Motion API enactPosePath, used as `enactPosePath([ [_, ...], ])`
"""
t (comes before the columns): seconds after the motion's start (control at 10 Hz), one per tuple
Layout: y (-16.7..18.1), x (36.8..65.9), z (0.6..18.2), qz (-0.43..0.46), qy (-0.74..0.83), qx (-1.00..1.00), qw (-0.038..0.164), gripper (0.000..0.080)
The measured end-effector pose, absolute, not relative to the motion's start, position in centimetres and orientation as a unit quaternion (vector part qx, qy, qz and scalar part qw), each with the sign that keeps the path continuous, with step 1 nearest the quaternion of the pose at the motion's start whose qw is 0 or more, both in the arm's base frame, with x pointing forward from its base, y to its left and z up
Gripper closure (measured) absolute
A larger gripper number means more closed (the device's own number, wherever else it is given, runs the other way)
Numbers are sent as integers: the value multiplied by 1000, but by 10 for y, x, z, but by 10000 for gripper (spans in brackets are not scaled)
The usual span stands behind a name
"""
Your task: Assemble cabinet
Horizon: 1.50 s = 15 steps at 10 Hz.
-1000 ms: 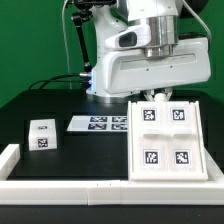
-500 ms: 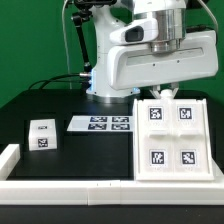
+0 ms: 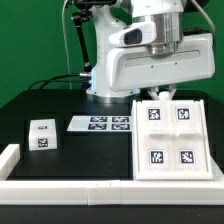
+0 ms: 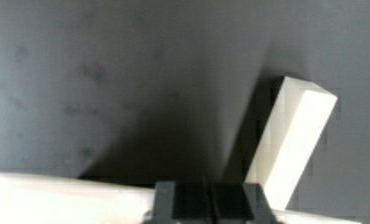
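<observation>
The cabinet (image 3: 170, 140) is a large white box at the exterior view's right, with tags on its front face. My gripper (image 3: 166, 96) hangs at its far top edge, jaws shut with nothing between them. In the wrist view the shut gripper (image 4: 214, 205) sits against a white surface (image 4: 66, 195), and a white slab (image 4: 299, 130) stands beside it over the black table; I cannot tell which parts of the cabinet these are. A small white drawer block (image 3: 42, 134) with tags lies apart at the exterior view's left.
The marker board (image 3: 100, 123) lies flat on the black table between the block and the cabinet. A low white border rail (image 3: 60, 186) runs along the front edge and the left corner. The arm's white base (image 3: 150, 65) stands behind the cabinet.
My gripper has moved a little toward the exterior view's right, and the cabinet has shifted slightly the same way. The small block and marker board have not moved.
</observation>
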<state>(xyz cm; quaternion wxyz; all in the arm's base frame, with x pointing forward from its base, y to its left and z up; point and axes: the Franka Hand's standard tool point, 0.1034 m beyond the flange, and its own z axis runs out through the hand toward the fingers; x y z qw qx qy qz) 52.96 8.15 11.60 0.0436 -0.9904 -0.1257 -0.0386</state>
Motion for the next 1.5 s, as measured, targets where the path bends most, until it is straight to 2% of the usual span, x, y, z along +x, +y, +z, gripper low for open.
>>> enactPosePath([
  [0.4, 83, 537, 128, -24, -126, -991, 46, 798],
  [0.7, 86, 523, 121, -31, -127, -991, 43, 798],
  [0.9, 87, 529, 130, -31, -127, -990, 43, 798],
  [1.0, 87, 528, 128, -31, -127, -990, 43, 712],
  [1.1, 87, 528, 128, -30, -127, -990, 43, 567],
  [1.2, 87, 527, 128, -30, -127, -990, 43, 567],
  [1.3, 87, 527, 125, -36, -127, -990, 43, 423],
  [1.4, 84, 513, 105, -57, -125, -990, 40, 289],
  [1.5, 73, 485, 87, -48, -127, -990, 35, 289],
])
